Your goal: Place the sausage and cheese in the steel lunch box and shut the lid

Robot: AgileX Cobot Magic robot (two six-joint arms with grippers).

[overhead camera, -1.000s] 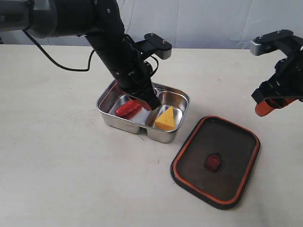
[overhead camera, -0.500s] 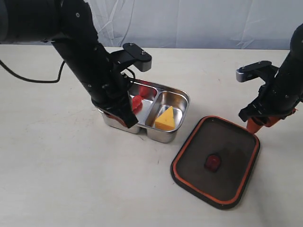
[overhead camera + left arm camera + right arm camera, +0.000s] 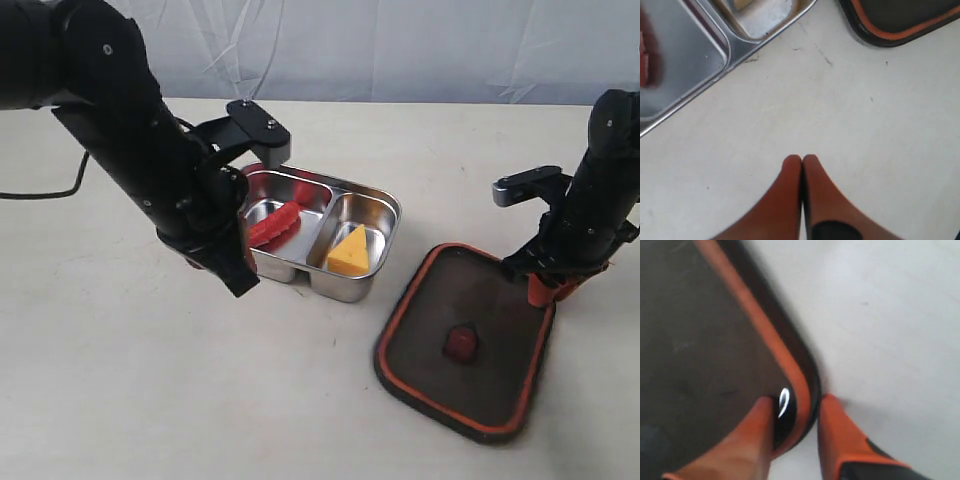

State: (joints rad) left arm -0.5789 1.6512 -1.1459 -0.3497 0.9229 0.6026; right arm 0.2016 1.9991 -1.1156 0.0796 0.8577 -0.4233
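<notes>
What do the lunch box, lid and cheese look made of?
The lunch box: polished metal, likely steel; mirror reflections inside. The lid: dark tinted plastic, apparently, with an orange rubbery-looking rim seal. The cheese: matte yellow-orange, probably plastic or foam.

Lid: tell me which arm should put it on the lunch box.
Right. The right gripper has the rim of the lid between its jaws; the left gripper is shut over the table beside the lunch box, apart from the lid.

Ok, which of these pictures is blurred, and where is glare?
Right wrist view: blurred throughout, with one white glint on the lid. Left wrist view: table sharp. Exterior view: sharp, bright reflections in the lunch box.
</notes>
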